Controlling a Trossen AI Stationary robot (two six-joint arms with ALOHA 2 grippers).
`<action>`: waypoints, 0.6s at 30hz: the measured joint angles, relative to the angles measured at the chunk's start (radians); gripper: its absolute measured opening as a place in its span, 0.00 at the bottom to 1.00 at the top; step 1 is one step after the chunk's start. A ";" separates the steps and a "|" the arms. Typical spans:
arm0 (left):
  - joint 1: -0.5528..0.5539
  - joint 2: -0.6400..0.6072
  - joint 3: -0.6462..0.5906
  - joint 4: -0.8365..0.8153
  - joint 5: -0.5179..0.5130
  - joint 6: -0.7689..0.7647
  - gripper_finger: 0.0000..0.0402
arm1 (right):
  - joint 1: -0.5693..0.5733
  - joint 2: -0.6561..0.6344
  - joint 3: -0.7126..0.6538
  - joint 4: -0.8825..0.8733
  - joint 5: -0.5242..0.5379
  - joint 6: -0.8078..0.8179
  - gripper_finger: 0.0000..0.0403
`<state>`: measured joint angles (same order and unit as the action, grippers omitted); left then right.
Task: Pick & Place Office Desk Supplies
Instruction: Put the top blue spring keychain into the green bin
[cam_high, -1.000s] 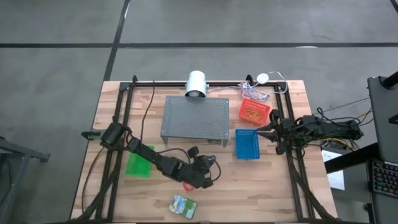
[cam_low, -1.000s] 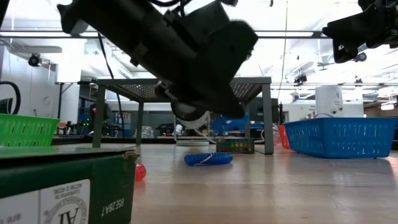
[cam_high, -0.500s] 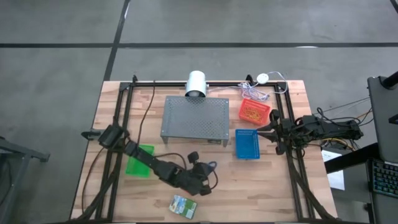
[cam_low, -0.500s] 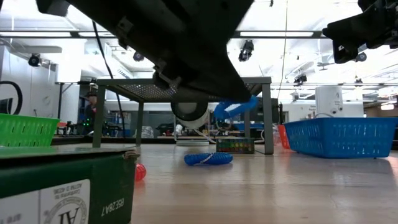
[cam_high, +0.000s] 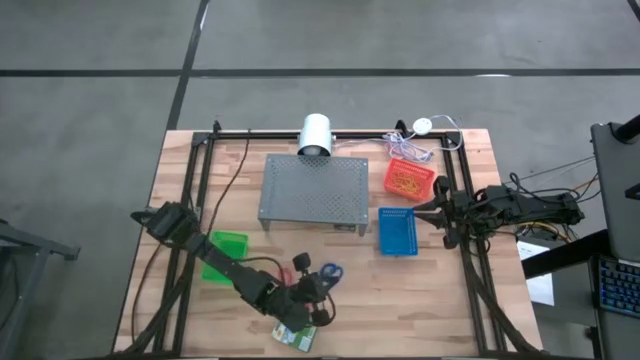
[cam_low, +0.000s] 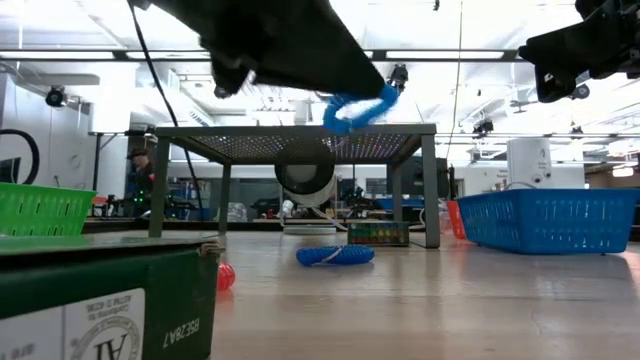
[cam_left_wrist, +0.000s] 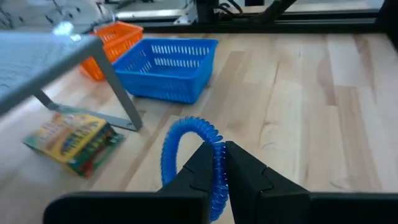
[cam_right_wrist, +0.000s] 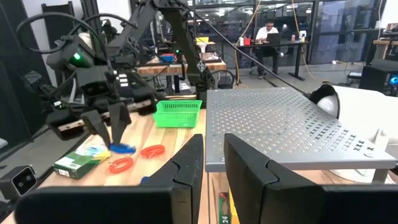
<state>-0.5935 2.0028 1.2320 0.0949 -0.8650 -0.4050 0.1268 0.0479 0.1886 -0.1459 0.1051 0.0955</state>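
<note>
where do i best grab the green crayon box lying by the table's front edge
Grip the crayon box across its narrow width, fingers on the two long sides, coming straight down from above. It lies flat on the table, so the broad top face offers no hold.

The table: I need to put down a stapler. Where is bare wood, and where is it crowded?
Bare wood lies near the front right corner, below the blue basket. It is crowded at front centre, where the left end effector holds a blue coiled band above the crayon box.
</note>
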 joint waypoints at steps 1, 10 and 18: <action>-0.006 -0.008 0.000 -0.019 -0.009 0.005 0.08 | 0.000 0.000 0.000 0.000 0.000 -0.001 0.16; -0.018 -0.089 -0.001 -0.257 -0.039 -0.145 0.08 | 0.000 0.000 0.000 0.000 0.000 -0.001 0.16; -0.021 -0.173 -0.002 -0.496 -0.063 -0.264 0.08 | 0.000 0.000 0.000 0.000 0.000 0.001 0.16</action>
<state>-0.6145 1.8298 1.2304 -0.4006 -0.9282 -0.6694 0.1268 0.0475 0.1886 -0.1455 0.1051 0.0966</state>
